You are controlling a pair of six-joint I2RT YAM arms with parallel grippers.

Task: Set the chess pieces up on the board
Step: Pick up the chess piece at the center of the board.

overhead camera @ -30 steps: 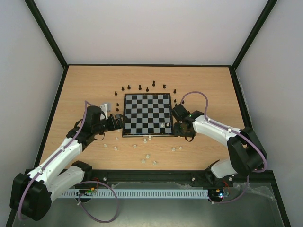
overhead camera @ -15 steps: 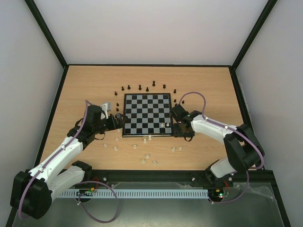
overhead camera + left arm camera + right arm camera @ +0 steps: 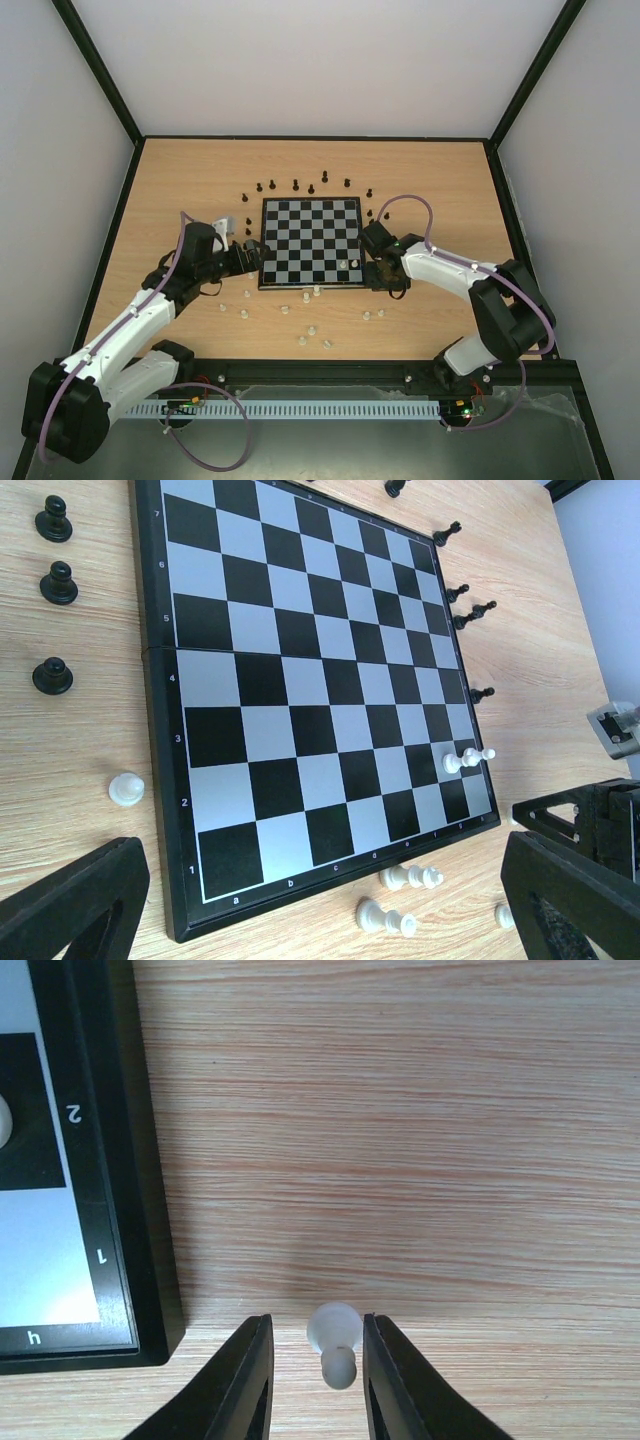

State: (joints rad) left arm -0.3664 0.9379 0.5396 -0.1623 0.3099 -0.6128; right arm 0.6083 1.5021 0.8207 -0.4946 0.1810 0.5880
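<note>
Directly between the fingers of the right gripper (image 3: 315, 1328), a single cream-white pawn (image 3: 335, 1330) is seen on the bare wooden table (image 3: 450, 1160), just beside the near right corner of the board (image 3: 150, 1210), where the frame is marked h and 1. The pawn is apart from the frame and is not yet on any square. Its wider round part is turned away from the wrist and its smaller knob toward the wrist, so its long axis appears to run along the fingers, not across them. Whether it lies flat or only leans cannot be told. The jaws are drawn in narrowly to either side of it. One finger is shown at or against its flank, while a slim gap is left at the other, so a firm hold is not yet shown. The right arm is judged by far the nearer to this piece.

The left gripper (image 3: 250, 257) is held wide open and empty at the board's left edge, well apart from the pawn.

The pawn is small, pale, faintly translucent and smooth, far narrower than a finger. A slip or a roll is judged likely if it is pinched off-centre.

Two white pieces (image 3: 466, 759) are seen on squares near the board's near right corner. Other white chessmen (image 3: 312, 328) are scattered toward the table's near edge, and black ones (image 3: 296, 184) are ringed past the board's far edge.
</note>
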